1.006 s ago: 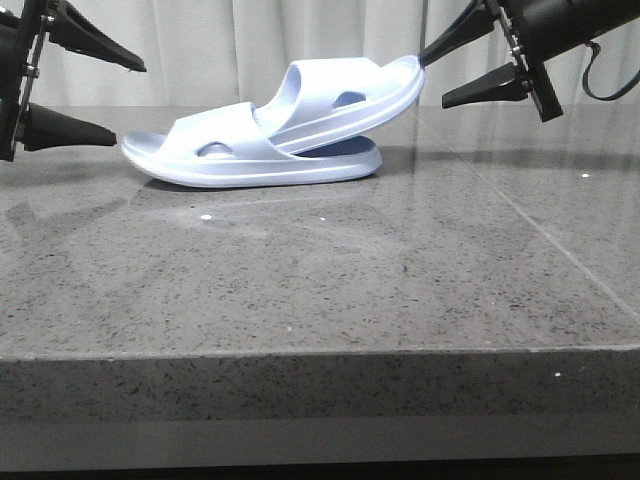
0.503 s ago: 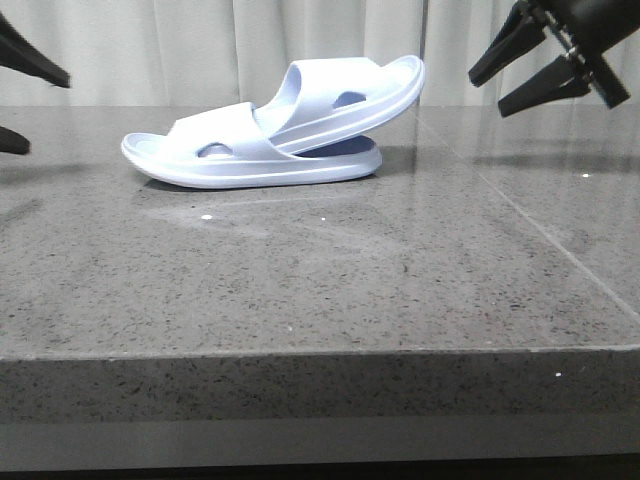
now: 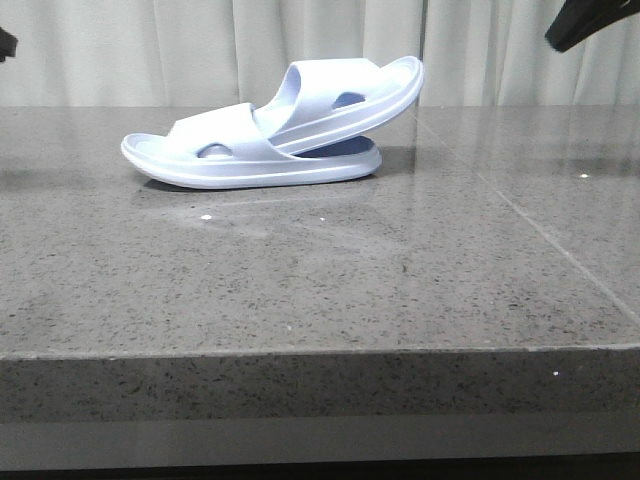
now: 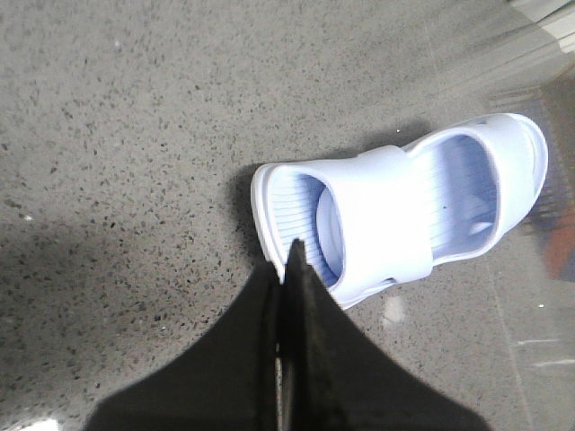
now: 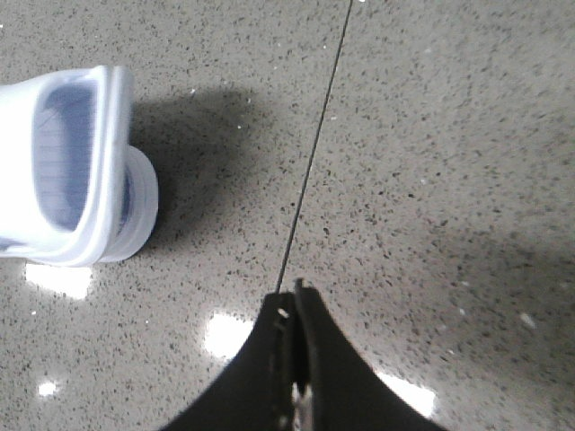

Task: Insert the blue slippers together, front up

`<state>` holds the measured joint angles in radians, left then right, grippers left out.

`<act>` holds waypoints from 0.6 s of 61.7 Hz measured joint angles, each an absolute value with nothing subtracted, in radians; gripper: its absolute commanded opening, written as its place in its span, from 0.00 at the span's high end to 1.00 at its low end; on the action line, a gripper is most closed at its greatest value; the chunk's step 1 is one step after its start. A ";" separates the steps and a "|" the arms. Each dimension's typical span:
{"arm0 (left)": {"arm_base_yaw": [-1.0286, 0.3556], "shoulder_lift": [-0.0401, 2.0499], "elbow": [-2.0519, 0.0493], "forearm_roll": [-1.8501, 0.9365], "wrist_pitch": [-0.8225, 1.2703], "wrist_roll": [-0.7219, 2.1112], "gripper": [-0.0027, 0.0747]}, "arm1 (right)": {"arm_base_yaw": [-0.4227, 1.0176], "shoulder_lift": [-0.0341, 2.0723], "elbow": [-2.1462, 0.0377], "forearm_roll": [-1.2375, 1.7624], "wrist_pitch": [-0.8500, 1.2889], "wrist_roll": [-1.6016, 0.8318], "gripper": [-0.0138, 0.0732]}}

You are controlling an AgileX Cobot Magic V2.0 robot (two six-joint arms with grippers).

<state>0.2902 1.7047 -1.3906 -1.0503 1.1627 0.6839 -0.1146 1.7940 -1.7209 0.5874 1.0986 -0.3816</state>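
The two blue slippers lie nested on the dark stone table. The lower slipper [image 3: 250,165] rests flat. The upper slipper [image 3: 340,95] has its heel pushed under the lower one's strap and its front tilted up to the right. In the left wrist view the pair [image 4: 395,215] shows from above, just past my left gripper [image 4: 292,256], whose jaws are pressed together and empty. My right gripper [image 5: 295,289] is also shut and empty, well apart from the slippers' raised end [image 5: 72,162]. In the front view only slivers of the left gripper [image 3: 5,45] and right gripper [image 3: 585,20] show.
A thin seam [image 3: 520,215] runs across the table right of the slippers, and shows as the seam [image 5: 314,144] under my right gripper. The table's front edge [image 3: 320,350] is near the camera. A pale curtain [image 3: 200,50] hangs behind.
Both arms have pulled up and outward, away from the slippers, almost out of the front view. Their jaws were open earlier and are shut now. The nested slippers have not moved.
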 measured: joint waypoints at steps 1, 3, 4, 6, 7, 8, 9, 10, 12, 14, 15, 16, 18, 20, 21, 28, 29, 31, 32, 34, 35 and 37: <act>0.290 1.694 -1.388 -1.042 1.155 0.686 0.99 | -0.115 1.784 -1.718 0.580 1.097 -0.382 0.97; 0.286 1.675 -1.381 -1.025 1.140 0.686 0.99 | -0.111 1.764 -1.707 0.568 1.089 -0.382 0.97; 0.283 1.666 -1.377 -1.017 1.131 0.688 0.99 | -0.110 1.755 -1.702 0.562 1.085 -0.382 0.97; 0.279 1.643 -1.364 -0.995 1.108 0.688 0.99 | -0.100 1.730 -1.686 0.540 1.071 -0.382 0.97; 0.276 1.627 -1.358 -0.985 1.096 0.688 0.99 | -0.097 1.714 -1.678 0.530 1.063 -0.382 0.97; 0.273 1.616 -1.350 -0.976 1.078 0.688 0.99 | -0.093 1.702 -1.669 0.514 1.054 -0.382 0.97; 0.266 1.599 -1.338 -0.963 1.065 0.688 0.99 | -0.087 1.684 -1.654 0.502 1.038 -0.382 0.97; 0.262 1.587 -1.328 -0.955 1.044 0.688 0.99 | -0.082 1.672 -1.642 0.486 1.027 -0.382 0.97; 0.252 1.563 -1.309 -0.936 1.014 0.692 0.99 | -0.067 1.638 -1.609 0.460 0.998 -0.382 0.97; 0.238 1.530 -1.282 -0.918 0.975 0.697 0.99 | -0.055 1.609 -1.580 0.442 0.967 -0.382 0.97; 0.232 1.516 -1.265 -0.911 0.959 0.702 0.99 | -0.046 1.595 -1.564 0.436 0.953 -0.382 0.97; 0.222 1.495 -1.253 -0.903 0.932 0.709 0.99 | -0.040 1.572 -1.540 0.427 0.934 -0.382 0.97; 0.205 1.466 -1.223 -0.892 0.897 0.722 0.99 | -0.025 1.542 -1.497 0.417 0.908 -0.382 0.97; 0.188 1.428 -1.192 -0.878 0.854 0.736 0.99 | -0.011 1.504 -1.452 0.413 0.874 -0.382 0.97; 0.182 1.405 -1.180 -0.873 0.836 0.741 0.99 | -0.006 1.488 -1.433 0.410 0.861 -0.382 0.97; 0.129 1.273 -1.072 -0.855 0.693 0.783 0.99 | 0.031 1.351 -1.276 0.385 0.748 -0.388 0.97; 0.124 1.256 -1.058 -0.855 0.675 0.787 0.99 | 0.036 1.334 -1.255 0.381 0.723 -0.391 0.97; 0.111 1.222 -1.022 -0.855 0.642 0.795 0.99 | 0.049 1.299 -1.201 0.374 0.690 -0.399 0.97; 0.106 1.197 -1.007 -0.855 0.625 0.800 0.99 | 0.056 1.272 -1.179 0.372 0.664 -0.401 0.97; 0.096 1.154 -0.970 -0.853 0.586 0.812 0.99 | 0.065 1.236 -1.123 0.370 0.629 -0.408 0.97; 0.093 1.136 -0.955 -0.853 0.570 0.817 0.99 | 0.070 1.208 -1.101 0.369 0.610 -0.411 0.97; 0.085 1.103 -0.925 -0.853 0.534 0.822 0.99 | 0.078 1.170 -1.058 0.367 0.575 -0.416 0.97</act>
